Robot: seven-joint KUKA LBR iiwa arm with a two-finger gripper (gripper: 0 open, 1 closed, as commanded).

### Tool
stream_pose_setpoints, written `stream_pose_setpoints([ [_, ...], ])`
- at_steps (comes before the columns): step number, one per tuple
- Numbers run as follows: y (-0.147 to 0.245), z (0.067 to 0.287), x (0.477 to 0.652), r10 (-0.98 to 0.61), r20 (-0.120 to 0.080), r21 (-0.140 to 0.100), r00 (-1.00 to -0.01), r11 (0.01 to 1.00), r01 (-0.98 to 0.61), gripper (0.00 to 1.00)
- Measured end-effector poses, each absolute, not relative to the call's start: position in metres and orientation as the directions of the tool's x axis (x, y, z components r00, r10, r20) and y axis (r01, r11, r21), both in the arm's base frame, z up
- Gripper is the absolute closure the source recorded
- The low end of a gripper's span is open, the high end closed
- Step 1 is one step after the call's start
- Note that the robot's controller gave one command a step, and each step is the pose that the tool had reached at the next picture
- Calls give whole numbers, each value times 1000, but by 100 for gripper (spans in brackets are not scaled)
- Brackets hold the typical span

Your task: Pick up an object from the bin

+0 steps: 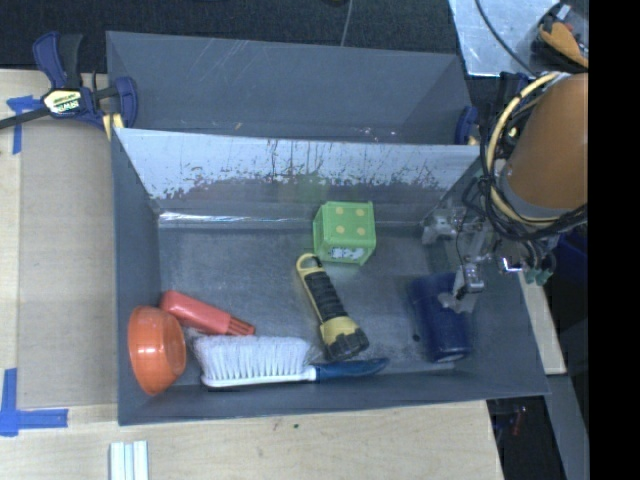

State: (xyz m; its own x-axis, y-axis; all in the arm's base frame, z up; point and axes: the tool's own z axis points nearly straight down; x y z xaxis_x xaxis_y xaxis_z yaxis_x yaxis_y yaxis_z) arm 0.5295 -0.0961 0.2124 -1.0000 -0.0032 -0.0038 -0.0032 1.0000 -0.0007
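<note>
The fingers (468, 280) look spread wide. One grey tip shows near the back of the bin floor, and the other sits lower, over the far end of a dark blue block (438, 320). Whether that lower tip touches the block cannot be told. The gripper (453, 258) hangs at the right side of the grey bin (300, 88), close to its right wall, under the orange cover and looped cables of the wrist.

The blue block lies flat by the right wall, its long side running from the gripper toward the bin's near edge. It is apart from everything else in the bin.

A green die (344, 232) with yellow spots sits at the middle, near the back wall and well left of the gripper. Just in front of it lies a torch (330, 308) — yellow at the end nearest the die, black at the other — angled toward the near edge.

Along the near edge lies a brush (262, 360) with white bristles, its blue handle pointing right and ending just below the torch's black head. An orange bowl (160, 348) rests in the near left corner, a separate red object beside it reaching toward the middle — the bowl just beside the bristles.
</note>
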Motion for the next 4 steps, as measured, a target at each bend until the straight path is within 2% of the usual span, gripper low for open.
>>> stream_pose_setpoints([
  [1,-96,212,529,-3,-4,-1,-1000,1000,-3,0],
  [2,-74,178,519,-14,-4,0,-1000,1000,-14,0],
  [3,-78,155,525,-53,-10,-3,-999,999,-53,0],
  [4,-72,146,526,-16,-7,-1,-1000,1000,-16,0],
])
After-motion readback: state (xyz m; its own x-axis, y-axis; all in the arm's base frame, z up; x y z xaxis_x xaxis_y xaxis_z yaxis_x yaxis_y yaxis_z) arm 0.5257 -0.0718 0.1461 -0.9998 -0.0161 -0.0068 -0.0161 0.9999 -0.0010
